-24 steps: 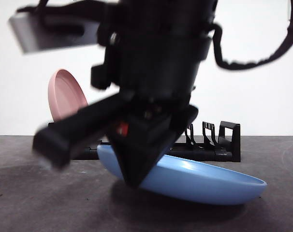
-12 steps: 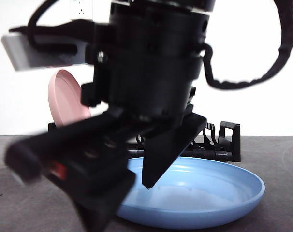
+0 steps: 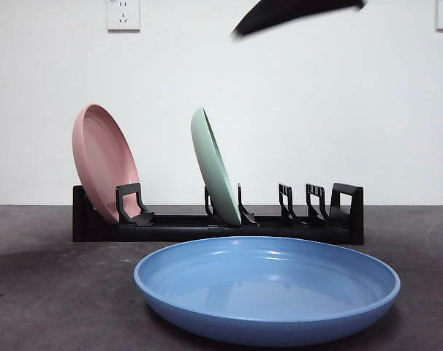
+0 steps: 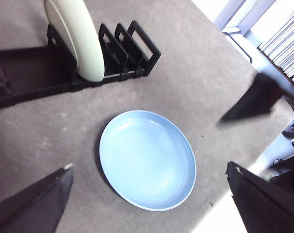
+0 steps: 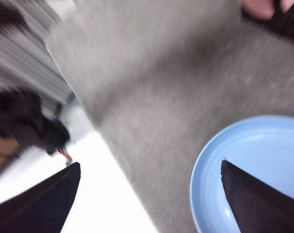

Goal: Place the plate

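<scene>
Gripper gone; blue plate (image 3: 269,291) flat

the blue plate (image 3: 267,296) looks like smooth, glossy plastic, with soft highlights along its rim and inner bowl. behind it, the black rack (image 3: 218,222) has a matt, moulded-plastic look. in the rack, the pink plate (image 3: 103,161) and the pale green plate (image 3: 214,167) show the same smooth, slightly shiny finish. the table (image 3: 53,292) under the blue plate is dark grey, matt and finely speckled, rough-looking. the wall (image 3: 338,110) behind the rack is flat, matt white.
</scene>
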`<state>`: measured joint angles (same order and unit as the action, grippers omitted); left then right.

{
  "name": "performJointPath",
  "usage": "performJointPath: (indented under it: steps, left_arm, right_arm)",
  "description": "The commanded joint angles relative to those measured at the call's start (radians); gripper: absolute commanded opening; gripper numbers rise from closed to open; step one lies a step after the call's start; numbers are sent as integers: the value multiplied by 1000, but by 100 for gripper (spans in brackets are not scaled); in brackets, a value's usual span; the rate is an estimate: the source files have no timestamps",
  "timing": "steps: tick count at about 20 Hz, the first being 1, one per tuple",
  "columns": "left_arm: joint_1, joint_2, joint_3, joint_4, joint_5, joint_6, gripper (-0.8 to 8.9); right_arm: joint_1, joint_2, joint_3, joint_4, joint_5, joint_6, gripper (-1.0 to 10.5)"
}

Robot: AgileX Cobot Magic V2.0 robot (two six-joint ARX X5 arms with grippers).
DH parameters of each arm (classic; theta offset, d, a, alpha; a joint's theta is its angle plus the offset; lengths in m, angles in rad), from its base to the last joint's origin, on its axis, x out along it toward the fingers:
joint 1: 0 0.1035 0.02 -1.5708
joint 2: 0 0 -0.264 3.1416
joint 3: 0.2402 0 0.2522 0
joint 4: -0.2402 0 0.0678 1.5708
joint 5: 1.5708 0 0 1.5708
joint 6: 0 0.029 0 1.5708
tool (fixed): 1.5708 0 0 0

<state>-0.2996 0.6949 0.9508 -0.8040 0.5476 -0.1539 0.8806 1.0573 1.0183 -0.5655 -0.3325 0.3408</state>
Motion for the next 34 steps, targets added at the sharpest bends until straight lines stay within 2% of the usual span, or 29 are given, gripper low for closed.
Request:
performJointPath:
  steps: [1, 5, 9, 11, 14, 16, 21, 25, 30, 34]
  left_arm:
    - [-4, 26, 25, 13, -2, -24, 495]
    - [-4, 83, 26, 11, -27, -58, 495]
    - [-6, 195, 67, -18, -67, -71, 495]
    - [-24, 281, 133, -72, -150, -64, 495]
    - [-63, 437, 285, -178, -326, -25, 495]
    - [-97, 557, 409, -240, -455, 0, 495]
    - [-162, 837, 703, -354, -811, 42, 495]
    - [-192, 1025, 865, -322, -1118, 109, 495]
    - [-201, 1194, 971, -251, -1313, 169, 495]
    - [-206, 1266, 975, -199, -1392, 196, 495]
  right_arm:
    - [-116, -60, 16, -13, -80, -38, 465]
    - [-343, -157, 16, -111, -227, -102, 465]
    - [-519, -217, 16, -224, -332, -156, 465]
    - [-576, -246, 16, -256, -378, -186, 465]
    - [-644, -288, 16, -335, -375, -266, 465]
    - [-683, -310, 16, -353, -377, -282, 465]
    - [-697, -336, 16, -355, -403, -279, 465]
    - [-694, -335, 16, -335, -414, -274, 465]
    - [-665, -336, 16, -318, -439, -274, 465]
    - [-626, -335, 16, -310, -439, -274, 465]
